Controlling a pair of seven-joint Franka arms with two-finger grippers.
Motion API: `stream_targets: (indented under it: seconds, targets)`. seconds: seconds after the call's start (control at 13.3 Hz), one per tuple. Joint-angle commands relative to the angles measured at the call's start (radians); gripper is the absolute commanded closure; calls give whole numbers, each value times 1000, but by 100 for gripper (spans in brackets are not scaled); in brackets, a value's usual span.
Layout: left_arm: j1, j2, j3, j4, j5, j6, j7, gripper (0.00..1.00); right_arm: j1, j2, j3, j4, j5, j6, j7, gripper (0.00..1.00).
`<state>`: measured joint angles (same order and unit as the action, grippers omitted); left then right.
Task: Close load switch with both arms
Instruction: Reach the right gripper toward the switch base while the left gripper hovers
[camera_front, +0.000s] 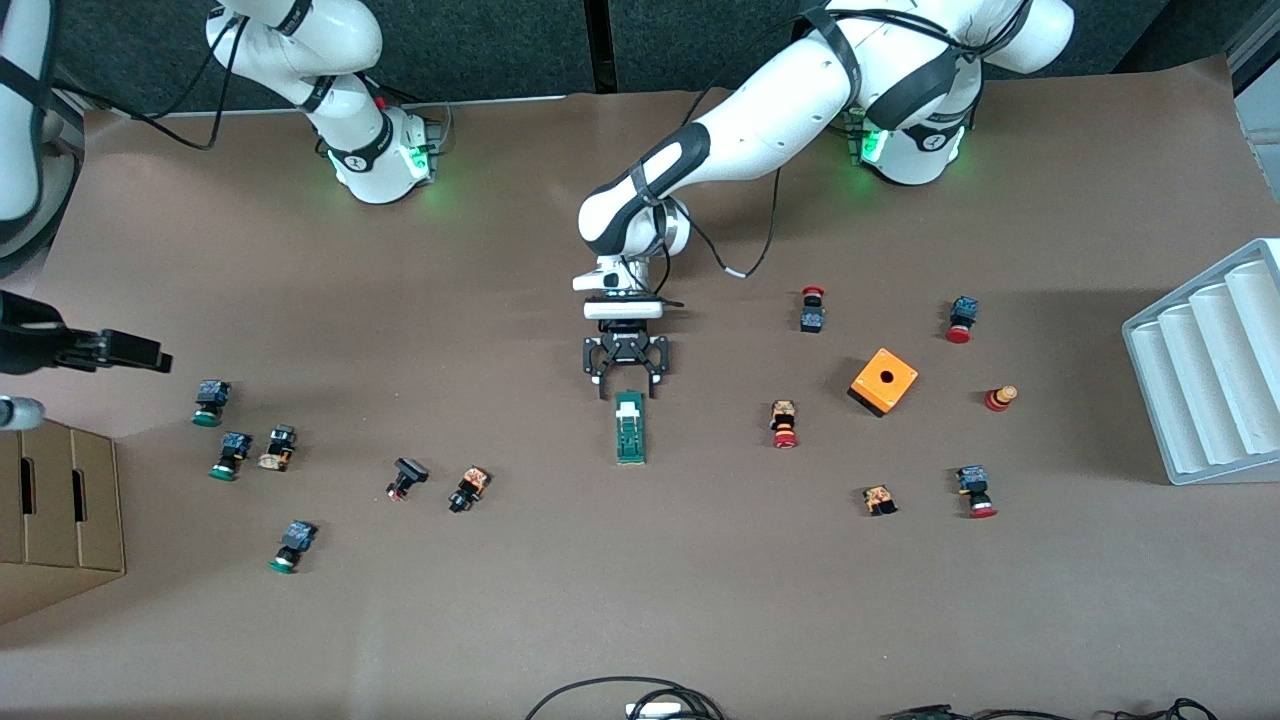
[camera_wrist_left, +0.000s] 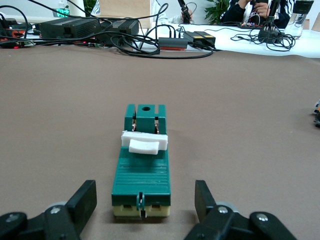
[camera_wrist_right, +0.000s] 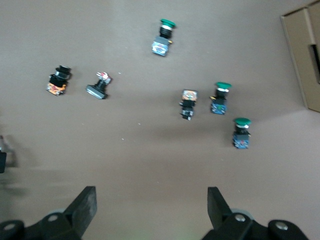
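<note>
Switch: narrow green plastic load switch (camera_front: 630, 428) mid-desk, white slider (camera_wrist_left: 144, 143) up | left hand (camera_front: 627, 375) at its 12 o'clock end, almost fully open, empty | right hand (camera_wrist_right: 152, 205) wide, empty, waits over green-capped buttons (camera_wrist_right: 220, 97) | risk: off-centre squeeze could twist block.

**Brown table, dark wall, cluttered bench**

A brown matte table (camera_front: 640, 620) fills the scene under even light. A dark panelled wall (camera_front: 500, 45) runs along its robot-side edge. In the left wrist view, a light bench (camera_wrist_left: 225, 37) carries black boxes and tangled cables.
</note>
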<state>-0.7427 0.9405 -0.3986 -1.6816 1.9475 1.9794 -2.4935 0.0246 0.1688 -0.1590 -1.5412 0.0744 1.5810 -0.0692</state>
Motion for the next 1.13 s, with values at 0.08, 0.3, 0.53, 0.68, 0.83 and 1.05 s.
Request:
stream_targets:
  seconds: [0.08, 0.3, 0.53, 0.68, 0.83, 1.05]
  targets:
    - [-14, 20, 11, 23, 39, -24, -21, 19, 90, 49, -4, 7, 25, 66, 184, 0]
    - [-14, 38, 11, 39, 61, -25, -22, 21, 182, 89, -4, 13, 73, 131, 390, 1]
    - [-14, 47, 11, 43, 64, -34, -22, 24, 291, 136, -4, 16, 83, 215, 639, 1]
    - [-14, 49, 11, 45, 64, -36, -25, 24, 352, 176, -4, 18, 129, 276, 803, 1]
    - [-15, 49, 11, 43, 65, -36, -50, 24, 409, 221, -4, 18, 160, 353, 929, 1]
    - [-20, 70, 11, 45, 99, -59, -56, 27, 498, 299, -4, 16, 189, 471, 1174, 1]
